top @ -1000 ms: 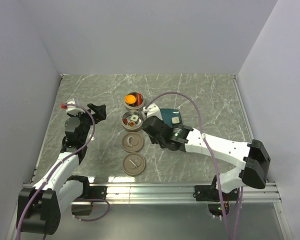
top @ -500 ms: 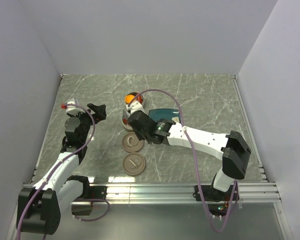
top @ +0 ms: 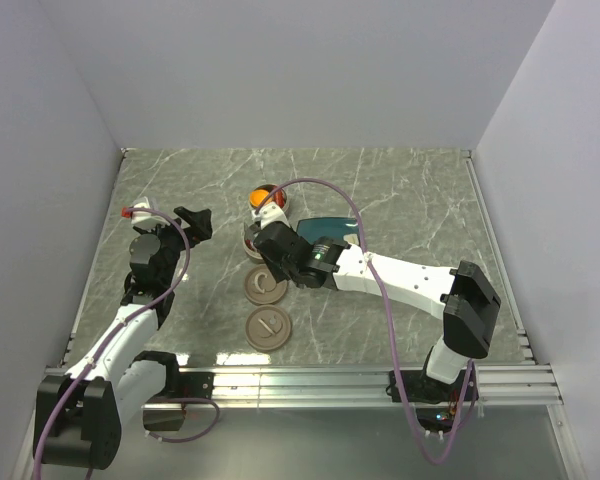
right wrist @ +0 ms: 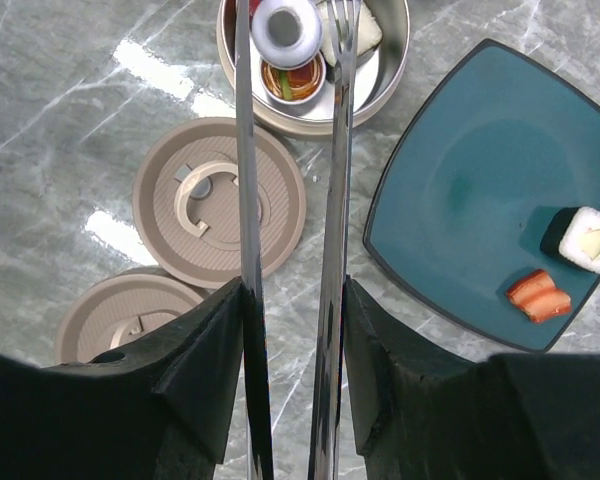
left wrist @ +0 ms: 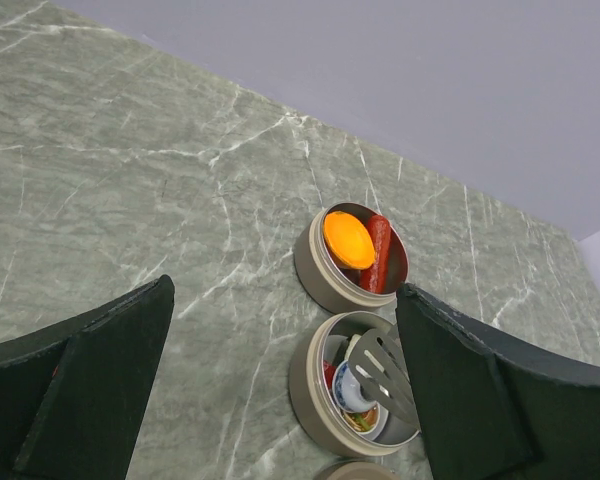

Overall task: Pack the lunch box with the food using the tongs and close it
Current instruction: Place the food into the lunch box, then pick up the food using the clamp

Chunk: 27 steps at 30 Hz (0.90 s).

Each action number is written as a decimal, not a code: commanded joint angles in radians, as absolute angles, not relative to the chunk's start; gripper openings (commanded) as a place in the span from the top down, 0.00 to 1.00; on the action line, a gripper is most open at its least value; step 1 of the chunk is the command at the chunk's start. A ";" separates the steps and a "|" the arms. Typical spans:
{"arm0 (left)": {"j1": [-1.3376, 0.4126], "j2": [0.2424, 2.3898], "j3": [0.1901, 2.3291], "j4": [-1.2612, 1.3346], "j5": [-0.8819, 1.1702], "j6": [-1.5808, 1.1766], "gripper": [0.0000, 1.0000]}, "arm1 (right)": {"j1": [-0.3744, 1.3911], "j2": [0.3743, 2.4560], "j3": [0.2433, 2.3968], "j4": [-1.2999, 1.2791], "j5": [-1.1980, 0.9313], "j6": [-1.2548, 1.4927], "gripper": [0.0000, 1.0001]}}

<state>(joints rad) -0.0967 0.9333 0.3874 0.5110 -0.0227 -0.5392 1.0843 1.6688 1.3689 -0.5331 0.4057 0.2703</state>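
Observation:
My right gripper (right wrist: 292,300) is shut on the tongs (right wrist: 332,200), one silvery arm against each finger. The tongs' tips stand a little apart over the near round tin of the lunch box (right wrist: 380,95), either side of a blue-and-white round piece (right wrist: 287,30) that lies inside beside a small filled cup (right wrist: 292,78). The far tin (left wrist: 320,275) holds an orange ball (left wrist: 348,240) and a red sausage piece (left wrist: 380,252). On the teal plate (right wrist: 460,180) lie a white cube (right wrist: 585,240) and a red-orange sausage piece (right wrist: 540,295). My left gripper (left wrist: 285,290) hangs open and holds nothing.
Two beige round lids (right wrist: 220,200) (right wrist: 120,315) lie face up on the marble table just in front of the tins. In the top view the right arm (top: 380,275) stretches across the middle, and grey walls close in three sides.
The right arm has swung left from the teal plate to above the near tin. The tongs' arms have spread a little. The left arm has not moved.

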 commanded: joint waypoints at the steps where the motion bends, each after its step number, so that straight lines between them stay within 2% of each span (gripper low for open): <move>1: -0.092 0.934 0.407 0.546 -0.023 -0.541 0.01 | 1.089 1.652 1.405 -0.517 0.439 0.261 0.51; 13: -0.092 0.937 0.408 0.545 -0.021 -0.541 0.01 | 1.085 1.517 1.316 -0.535 0.529 0.311 0.51; 27: -0.092 0.934 0.408 0.543 -0.018 -0.545 0.01 | 0.983 1.212 1.003 -0.643 0.630 0.505 0.52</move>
